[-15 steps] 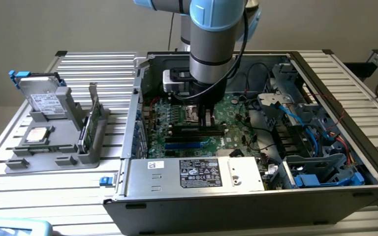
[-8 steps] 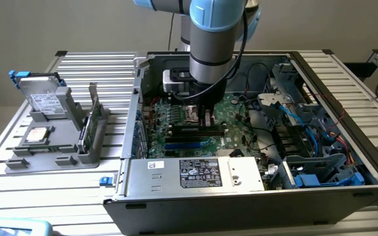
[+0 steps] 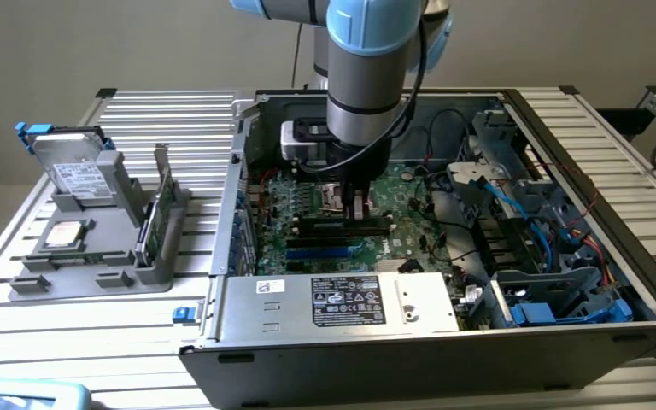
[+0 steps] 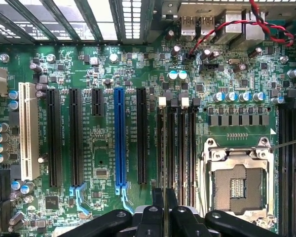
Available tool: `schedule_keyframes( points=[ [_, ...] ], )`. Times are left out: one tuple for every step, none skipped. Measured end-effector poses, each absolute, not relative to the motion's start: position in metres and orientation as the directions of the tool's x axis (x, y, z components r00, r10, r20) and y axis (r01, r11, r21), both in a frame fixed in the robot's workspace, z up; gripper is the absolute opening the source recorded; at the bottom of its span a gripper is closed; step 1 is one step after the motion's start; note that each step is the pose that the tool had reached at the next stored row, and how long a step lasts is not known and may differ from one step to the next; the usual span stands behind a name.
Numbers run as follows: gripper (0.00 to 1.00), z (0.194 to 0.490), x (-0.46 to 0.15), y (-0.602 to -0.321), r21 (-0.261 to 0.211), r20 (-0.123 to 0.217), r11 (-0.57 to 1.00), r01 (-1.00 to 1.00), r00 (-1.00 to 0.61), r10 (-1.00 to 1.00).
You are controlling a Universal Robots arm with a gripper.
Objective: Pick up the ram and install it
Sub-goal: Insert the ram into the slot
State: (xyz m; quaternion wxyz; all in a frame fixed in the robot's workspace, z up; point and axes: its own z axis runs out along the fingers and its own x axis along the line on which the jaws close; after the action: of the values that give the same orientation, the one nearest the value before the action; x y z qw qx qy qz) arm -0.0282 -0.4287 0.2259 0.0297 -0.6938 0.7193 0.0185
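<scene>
My gripper hangs low inside the open computer case, just above the black memory slots on the green motherboard. In the wrist view its two black fingers stand pressed together, and the gripper is shut over the near end of the row of long black memory slots. The ram is hidden: I cannot make out a green stick between the fingers or tell whether one sits in a slot beneath them.
An empty processor socket lies beside the memory slots, and a blue expansion slot lies on their other side. Blue and red cables and drive cages crowd the exterior view's right. A grey tray outside the case holds a hard drive and an upright green card.
</scene>
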Motion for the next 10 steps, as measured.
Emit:
schedule_keyframes(
  points=[
    [0.13,0.2258,-0.0282,-0.4286,-0.015,-0.069,0.038,-0.999,-0.037,-0.997],
    [0.13,0.2257,-0.0283,-0.4285,-0.015,-0.069,0.04,-0.999,-0.039,-0.997],
    [0.13,0.2256,-0.0284,-0.4284,-0.014,-0.068,0.041,-0.999,-0.04,-0.997],
    [0.13,0.2256,-0.0283,-0.4284,-0.014,-0.068,0.042,-0.999,-0.041,-0.997],
    [0.13,0.2251,-0.0283,-0.4283,-0.015,-0.069,0.043,-0.999,-0.042,-0.997],
    [0.13,0.2248,-0.0284,-0.4283,-0.015,-0.069,0.043,-0.999,-0.042,-0.997],
    [0.13,0.2247,-0.0283,-0.4283,-0.015,-0.069,0.043,-0.999,-0.042,-0.997],
    [0.13,0.2245,-0.0283,-0.4283,-0.014,-0.068,0.043,-0.999,-0.042,-0.997],
    [0.13,0.2243,-0.0283,-0.4282,-0.014,-0.068,0.043,-0.999,-0.042,-0.997],
    [0.13,0.2242,-0.0282,-0.428,-0.015,-0.069,0.043,-0.999,-0.042,-0.997]
  ],
)
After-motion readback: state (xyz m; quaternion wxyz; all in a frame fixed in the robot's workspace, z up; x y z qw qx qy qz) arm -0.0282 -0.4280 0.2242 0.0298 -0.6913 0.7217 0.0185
